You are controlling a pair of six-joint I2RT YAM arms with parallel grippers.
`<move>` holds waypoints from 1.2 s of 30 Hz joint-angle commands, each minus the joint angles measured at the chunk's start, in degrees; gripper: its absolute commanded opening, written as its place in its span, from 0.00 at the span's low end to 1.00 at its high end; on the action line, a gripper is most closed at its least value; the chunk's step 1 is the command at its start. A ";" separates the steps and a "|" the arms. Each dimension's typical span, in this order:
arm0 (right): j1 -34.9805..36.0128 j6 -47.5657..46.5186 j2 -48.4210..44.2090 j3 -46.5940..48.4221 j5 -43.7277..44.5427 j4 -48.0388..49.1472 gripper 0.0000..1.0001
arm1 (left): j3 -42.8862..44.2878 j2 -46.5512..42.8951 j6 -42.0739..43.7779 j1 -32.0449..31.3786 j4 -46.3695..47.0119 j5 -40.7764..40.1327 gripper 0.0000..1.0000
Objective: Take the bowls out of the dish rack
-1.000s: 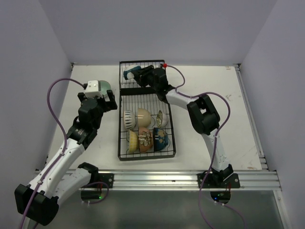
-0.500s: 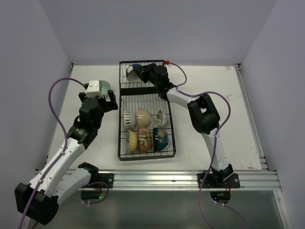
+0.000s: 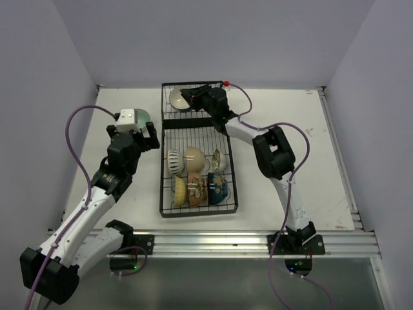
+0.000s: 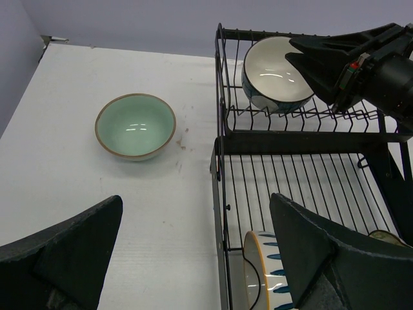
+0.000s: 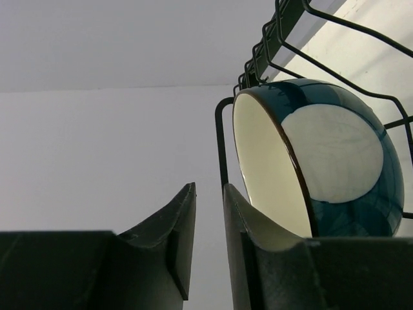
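dish rack (image 4: 284,142) far section: blue-white bowl (image 4: 274,68) | near section: more bowls (image 3: 193,157) | right hand (image 5: 208,187) almost pressed together beside it | left hand (image 4: 197,197) spread

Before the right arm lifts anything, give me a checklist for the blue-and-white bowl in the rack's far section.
1. Reach: ok. The right pincer is right beside the blue-and-white bowl.
2. Rim between the fingers: not ok. The narrow gap looks empty, and the bowl lies outside one finger.
3. Bowl free of the dish rack wires: cannot tell. Wires run close around it.
4. Other arm out of the way: ok. The left pincer is wide open, empty and nearer than that section.
5. Landing spot: ok. The table shows bare surface beside the green bowl.
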 commanded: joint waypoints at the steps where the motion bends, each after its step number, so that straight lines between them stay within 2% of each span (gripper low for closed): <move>1: -1.13 -3.27 -3.96 1.25 -1.69 -0.40 0.29 | 0.03 -0.05 0.95 -0.35 1.86 -0.68 1.00; 4: -2.54 -7.31 -5.89 3.35 -4.49 -5.05 0.33 | 0.03 -0.14 0.95 -0.35 1.95 -0.42 1.00; 8: -4.47 -14.96 -8.44 7.13 -6.62 -16.12 0.43 | 0.03 -0.14 0.86 -0.35 1.95 -0.24 1.00; 12: -6.58 -22.34 -9.68 10.47 -7.58 -27.38 0.48 | 0.03 -0.14 0.86 -0.35 2.03 -0.07 1.00; 18: -7.20 -30.25 -8.11 14.86 -7.15 -36.08 0.48 | 0.03 0.12 0.77 -0.35 2.03 0.11 1.00; 23: -7.11 -34.04 -2.83 24.35 -7.50 -45.74 0.48 | 0.03 0.30 0.69 -0.35 2.12 0.20 1.00; 27: -6.07 -36.76 -0.19 28.05 -8.03 -48.22 0.48 | 0.12 0.39 0.86 -0.35 2.12 0.29 1.00; 36: -3.43 -43.96 2.45 32.36 -2.14 -55.25 0.51 | 0.12 0.65 0.86 -0.35 2.03 0.64 1.00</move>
